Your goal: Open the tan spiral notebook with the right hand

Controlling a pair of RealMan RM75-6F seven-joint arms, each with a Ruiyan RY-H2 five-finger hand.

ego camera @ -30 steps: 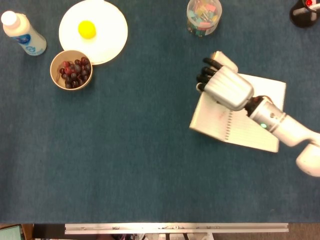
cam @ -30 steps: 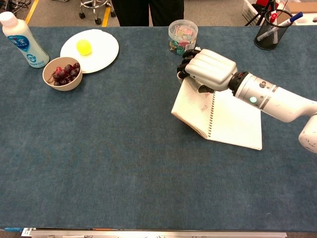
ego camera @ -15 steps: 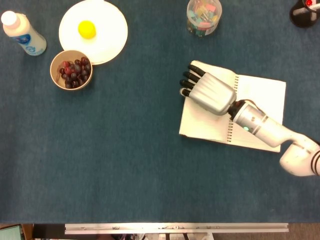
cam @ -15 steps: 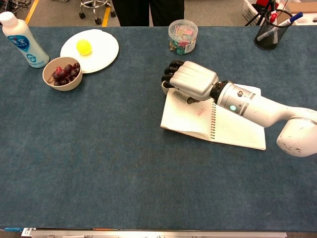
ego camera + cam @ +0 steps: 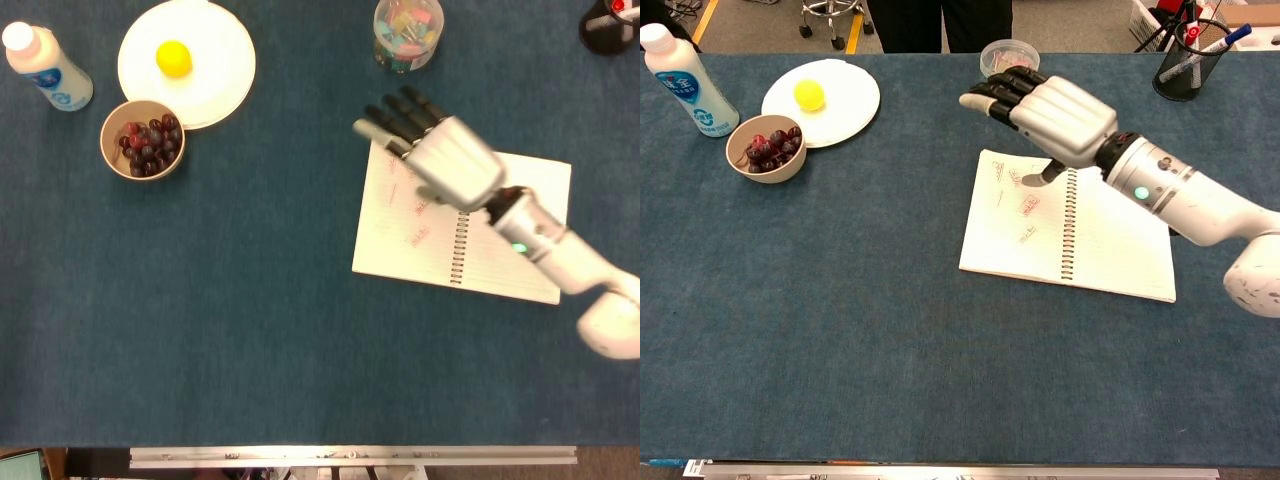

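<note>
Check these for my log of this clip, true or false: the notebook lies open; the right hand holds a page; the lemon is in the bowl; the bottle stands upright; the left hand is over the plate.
1. The notebook lies open: true.
2. The right hand holds a page: false, its fingers are spread and hold nothing.
3. The lemon is in the bowl: false, it lies on the plate; the bowl holds grapes.
4. The bottle stands upright: true.
5. The left hand is over the plate: false, neither view shows it.

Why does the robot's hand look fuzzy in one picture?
Head view: the right hand is smeared, probably motion blur, while the open spiral notebook and blue cloth table look sharper. Chest view: the hand is crisper, with even lighting and only soft shadows.
</note>
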